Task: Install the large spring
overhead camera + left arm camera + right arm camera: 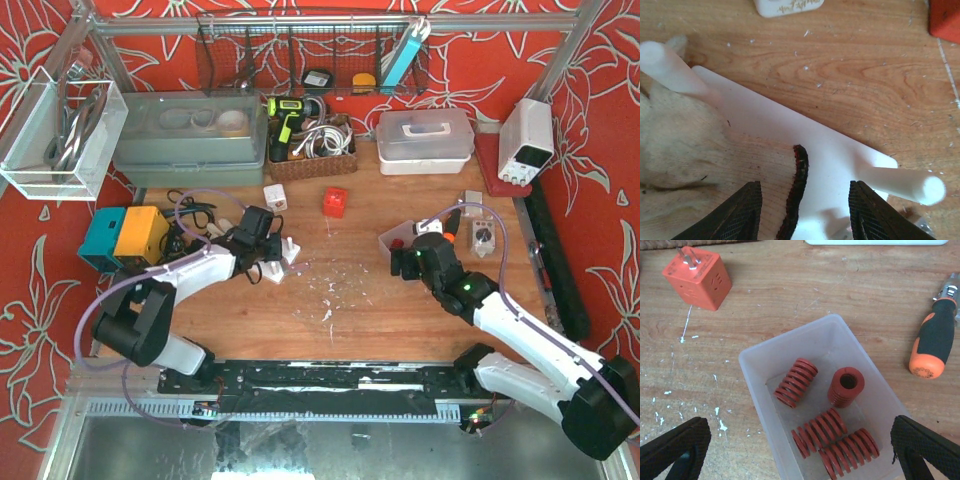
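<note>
A clear bin [760, 365] holds several red springs: two longer ones [819, 432] [849, 450] and two shorter ones [795, 382] [845, 386]. My right gripper [800, 460] is wide open above the bin, and its fingers do not touch it. In the top view it [408, 255] hovers at the bin [393, 238]. A white plate [790, 130] carries two white posts [902, 185] [670, 67]. My left gripper [805, 212] is open over the plate, also shown in the top view [268, 262]. A cream glove [685, 150] with a dark hem covers the plate's left part.
An orange cube [697, 277] sits left of and beyond the bin, also in the top view [335, 202]. An orange-and-black screwdriver [935, 340] lies to the bin's right. A small white block [785, 6] lies beyond the plate. Boxes, a basket and a power supply [527, 140] line the back.
</note>
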